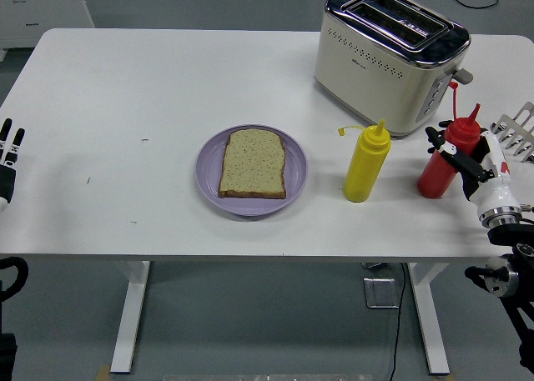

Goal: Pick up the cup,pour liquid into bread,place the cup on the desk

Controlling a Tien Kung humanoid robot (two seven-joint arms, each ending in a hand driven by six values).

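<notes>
A red squeeze bottle (pixel 440 171) stands on the white table (pixel 125 89) at the right, leaning slightly, its base on the surface. My right hand (pixel 460 157) comes in from the right edge with its black fingers (pixel 450 149) curled round the bottle's upper body. A slice of bread (pixel 253 162) lies flat on a purple plate (pixel 295 172) at the table's middle. A yellow squeeze bottle (pixel 366 162) stands upright between the plate and the red bottle. No cup is visible. My left hand (pixel 8 154) rests at the left edge, fingers straight and empty.
A cream and chrome toaster (pixel 390 57) stands at the back right, just behind both bottles. A white rack-like object (pixel 519 131) pokes in at the right edge behind my right hand.
</notes>
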